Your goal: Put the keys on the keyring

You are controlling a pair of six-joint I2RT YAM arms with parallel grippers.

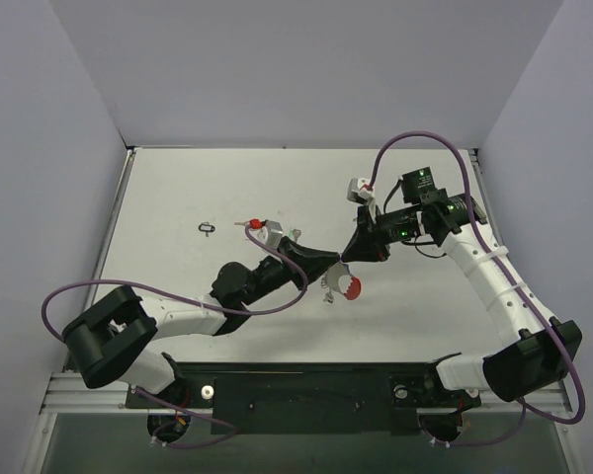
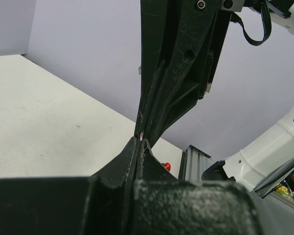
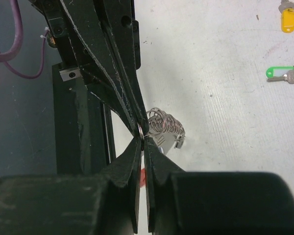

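My left gripper [image 1: 338, 260] and right gripper [image 1: 349, 256] meet tip to tip above the middle of the table. Both are shut on the thin silver ring of the keyring [image 3: 141, 129]. Its silver coiled loop [image 3: 165, 124] and red curved tag [image 1: 352, 287] hang just below the tips. In the left wrist view my gripper [image 2: 141, 141] pinches a sliver of silver, with the red tag [image 2: 166, 166] peeking behind. In the right wrist view my gripper [image 3: 143, 140] is closed on the ring. A yellow-tagged key [image 3: 287, 19] and a green-tagged key [image 3: 280, 74] lie loose on the table.
A small black loop-shaped tag [image 1: 208, 227] lies on the table at the left. A small red-tipped item [image 1: 252, 223] shows beside the left wrist. Grey walls stand along the table's back and sides. A black rail [image 1: 296, 390] runs along the near edge.
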